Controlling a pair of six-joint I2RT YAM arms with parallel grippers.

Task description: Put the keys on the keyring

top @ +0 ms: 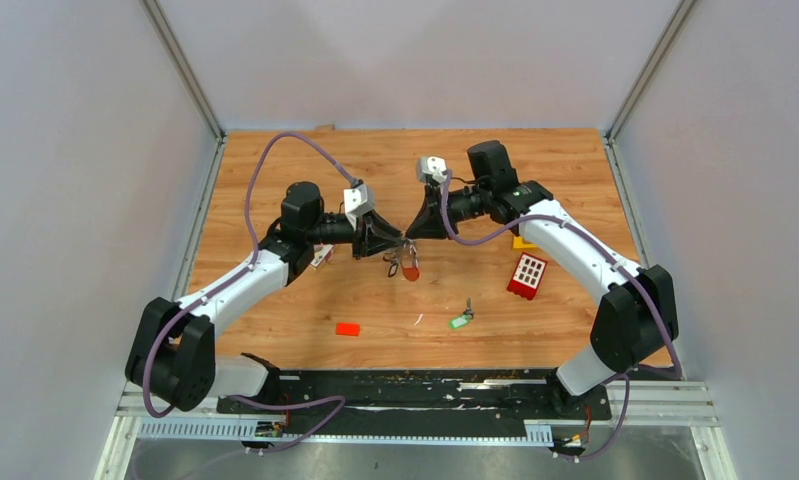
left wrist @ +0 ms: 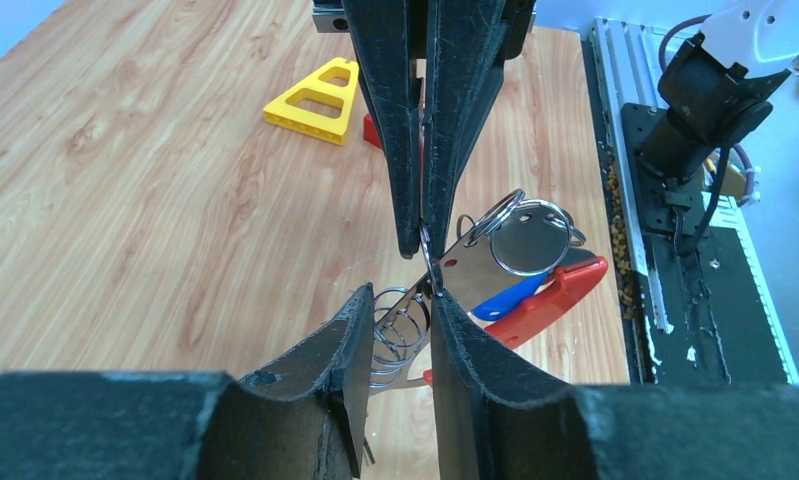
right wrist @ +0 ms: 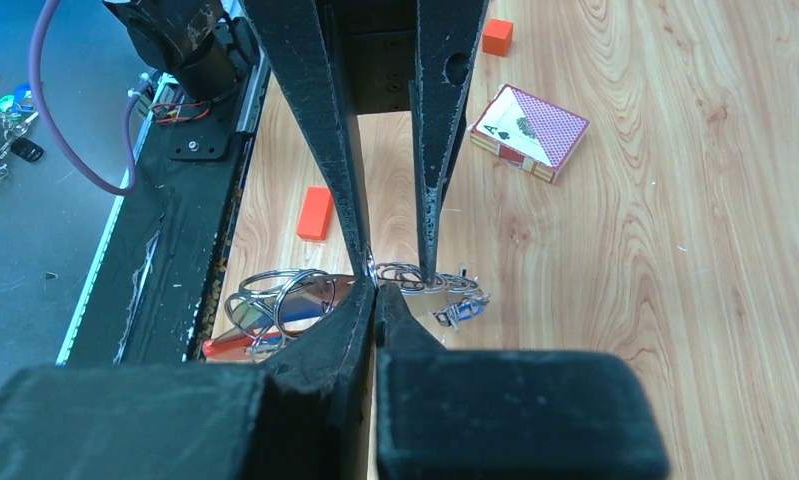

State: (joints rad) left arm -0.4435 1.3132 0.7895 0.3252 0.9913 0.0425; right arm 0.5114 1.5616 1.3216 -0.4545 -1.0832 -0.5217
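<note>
The keyring (top: 407,266) hangs over the table's middle between both grippers. In the left wrist view it shows a metal plate (left wrist: 475,265), a blue tag (left wrist: 505,297) and a red strap (left wrist: 560,298). My left gripper (left wrist: 400,300) has its jaws a ring's width apart, closing at the edge of the metal plate. My right gripper (right wrist: 375,285) is shut on a thin ring at the bunch's edge; it also shows in the left wrist view (left wrist: 422,240). A green-tagged key (top: 461,321) lies on the table, below and to the right.
A red studded brick (top: 527,274) and a yellow triangular piece (left wrist: 316,100) lie under the right arm. A card deck (right wrist: 528,130) lies by the left arm. A small red block (top: 348,328) sits near the front. The black base rail (top: 415,390) runs along the near edge.
</note>
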